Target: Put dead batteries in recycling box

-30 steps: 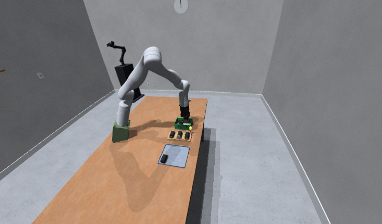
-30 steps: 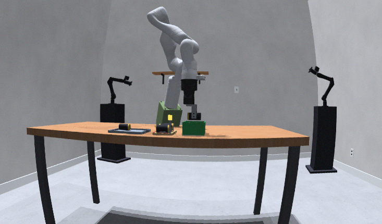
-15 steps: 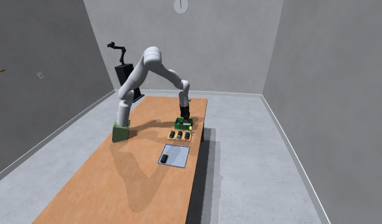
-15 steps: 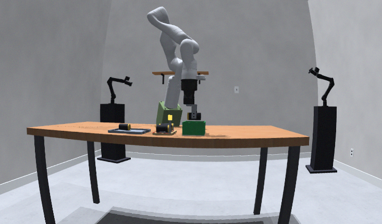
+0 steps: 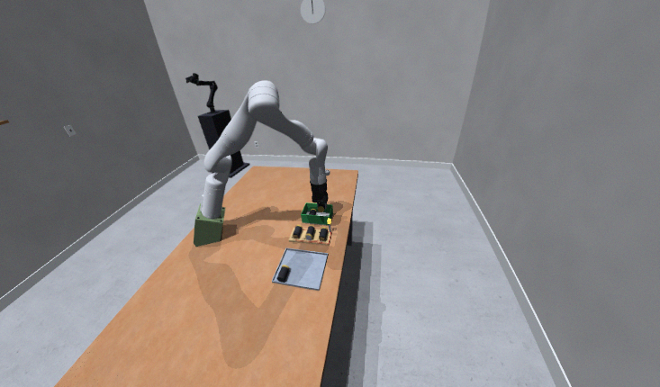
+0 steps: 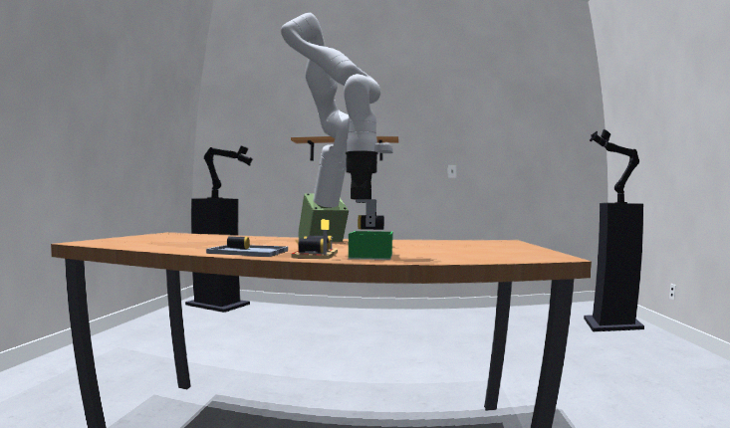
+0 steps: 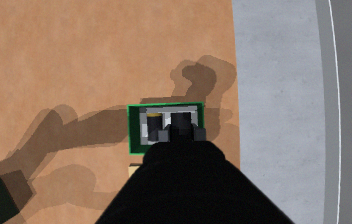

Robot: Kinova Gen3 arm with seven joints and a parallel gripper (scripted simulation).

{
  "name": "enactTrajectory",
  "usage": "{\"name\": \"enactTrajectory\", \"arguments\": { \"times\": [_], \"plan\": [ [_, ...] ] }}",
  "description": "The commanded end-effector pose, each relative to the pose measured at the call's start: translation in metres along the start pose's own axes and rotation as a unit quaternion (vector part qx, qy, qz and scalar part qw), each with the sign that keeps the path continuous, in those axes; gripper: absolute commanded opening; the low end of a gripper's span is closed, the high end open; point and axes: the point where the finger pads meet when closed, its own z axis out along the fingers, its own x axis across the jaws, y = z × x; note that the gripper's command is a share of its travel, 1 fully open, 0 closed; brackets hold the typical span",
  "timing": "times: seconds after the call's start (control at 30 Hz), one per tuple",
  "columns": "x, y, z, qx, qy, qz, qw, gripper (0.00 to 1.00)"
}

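The green recycling box (image 5: 318, 212) stands on the table near its right edge, behind the battery holder (image 5: 309, 237). My gripper (image 6: 370, 220) hangs straight down just above the box (image 6: 370, 244) and is shut on a black battery with a yellow end. In the wrist view my fingers are over the open box (image 7: 164, 125), and another battery (image 7: 153, 125) shows inside it. The holder carries three batteries. The yellow bulb (image 5: 329, 220) beside the holder glows; it also shows in the exterior view (image 6: 325, 224). One battery (image 5: 284, 274) lies on the grey tray (image 5: 301, 268).
The table's right edge runs close beside the box and the holder. The arm's green base (image 5: 209, 229) stands at the left side of the table. Black camera stands are on the floor around the table.
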Motion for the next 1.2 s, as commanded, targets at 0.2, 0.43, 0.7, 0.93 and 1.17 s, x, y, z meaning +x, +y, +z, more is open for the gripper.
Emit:
{"name": "enactTrajectory", "arguments": {
  "times": [0.2, 0.43, 0.7, 0.93, 1.17],
  "plan": [
    [0.0, 0.0, 0.002, 0.0, 0.001, 0.0, 1.0, 0.57],
    [0.0, 0.0, 0.016, 0.0, 0.001, 0.0, 1.0, 0.57],
    [0.001, 0.0, 0.052, 0.0, 0.001, 0.0, 1.0, 0.57],
    [0.001, 0.0, 0.064, 0.0, 0.001, 0.0, 1.0, 0.57],
    [0.001, 0.0, 0.064, 0.0, 0.001, 0.0, 1.0, 0.57]
  ]
}}
